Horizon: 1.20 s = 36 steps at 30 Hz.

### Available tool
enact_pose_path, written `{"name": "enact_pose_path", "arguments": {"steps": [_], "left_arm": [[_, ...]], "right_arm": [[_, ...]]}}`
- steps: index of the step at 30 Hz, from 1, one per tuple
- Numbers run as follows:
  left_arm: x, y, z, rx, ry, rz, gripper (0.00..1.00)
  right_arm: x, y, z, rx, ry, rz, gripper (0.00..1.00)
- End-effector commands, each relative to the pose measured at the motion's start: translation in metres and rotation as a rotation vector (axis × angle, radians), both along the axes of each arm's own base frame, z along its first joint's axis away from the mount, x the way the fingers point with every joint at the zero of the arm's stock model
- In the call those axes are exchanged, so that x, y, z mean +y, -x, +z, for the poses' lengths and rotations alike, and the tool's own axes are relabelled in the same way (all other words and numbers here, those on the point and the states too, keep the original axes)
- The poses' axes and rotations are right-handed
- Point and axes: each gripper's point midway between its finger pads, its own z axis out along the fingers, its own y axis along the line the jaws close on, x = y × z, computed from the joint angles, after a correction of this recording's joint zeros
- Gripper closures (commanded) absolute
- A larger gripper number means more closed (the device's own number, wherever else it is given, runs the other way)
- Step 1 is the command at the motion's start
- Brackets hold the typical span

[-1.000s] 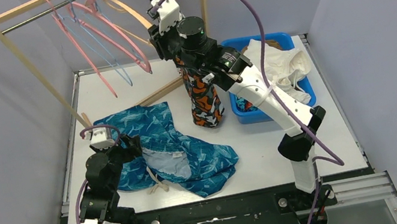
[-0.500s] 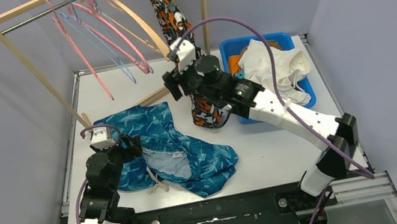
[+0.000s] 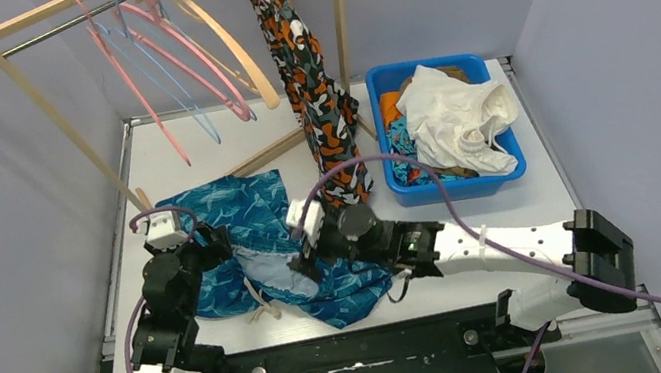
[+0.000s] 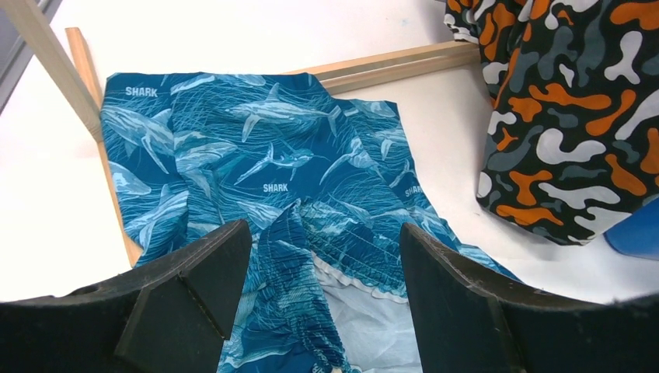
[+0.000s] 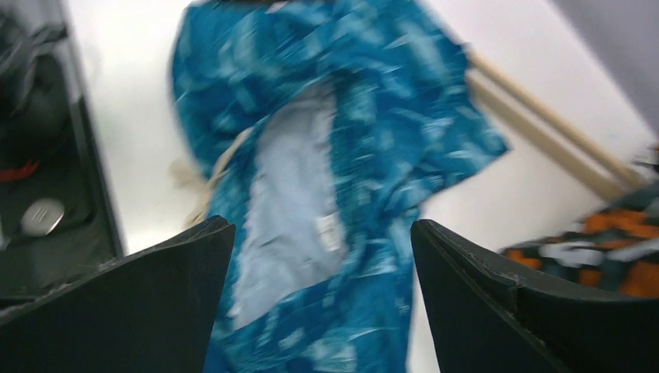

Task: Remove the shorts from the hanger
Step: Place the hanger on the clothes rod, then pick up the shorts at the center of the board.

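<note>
Right wrist: shark-print shorts (image 5: 342, 116) below R gripper (image 5: 320, 233).

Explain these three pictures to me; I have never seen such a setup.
Two robot arms are bolted at the near edge of a white table. One picture looks down from above; the other two come from a camera on each wrist, its black fingers in view. The left end effector and the right end effector are both open, holding nothing, above teal shark-print shorts lying on the table. Camouflage shorts hang at the wooden rack; white shorts top a blue bin.
</note>
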Motion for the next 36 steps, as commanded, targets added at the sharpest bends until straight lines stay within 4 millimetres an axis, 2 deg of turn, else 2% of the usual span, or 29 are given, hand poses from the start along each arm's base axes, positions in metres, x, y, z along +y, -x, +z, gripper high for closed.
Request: {"name": "enact_pose_path", "arguments": {"steps": [1,6,11,15,17,25,27,31,33,36], "left_arm": [[0.010,-0.002,0.030,-0.066,0.006,0.058,0.30],[0.013,-0.002,0.028,-0.060,0.005,0.077,0.30],[0.017,-0.001,0.027,-0.054,0.002,0.097,0.30],[0.024,0.000,0.025,-0.042,-0.001,0.141,0.30],[0.029,0.001,0.025,-0.040,-0.004,0.170,0.30],[0.032,0.002,0.025,-0.046,0.001,0.184,0.30],[0.032,0.002,0.025,-0.044,0.000,0.185,0.30],[0.032,0.002,0.025,-0.044,-0.001,0.186,0.30],[0.032,0.002,0.025,-0.043,-0.001,0.186,0.30],[0.032,0.002,0.025,-0.044,0.001,0.188,0.30]], "right_arm": [[0.023,0.039,-0.023,-0.075,0.046,0.116,0.13],[0.044,0.061,-0.059,0.025,0.089,0.164,0.13],[0.067,0.077,-0.078,0.049,0.114,0.208,0.12],[0.077,0.077,-0.093,0.062,0.138,0.193,0.12],[0.078,0.077,-0.101,0.071,0.162,0.186,0.16],[0.077,0.070,-0.135,0.065,0.310,0.182,0.36],[0.079,0.068,-0.144,0.074,0.332,0.170,0.44],[0.087,0.059,-0.146,0.082,0.318,0.108,0.55],[0.085,0.050,-0.139,0.061,0.301,0.051,0.67],[0.077,0.034,-0.120,0.029,0.273,-0.014,0.91]]}}
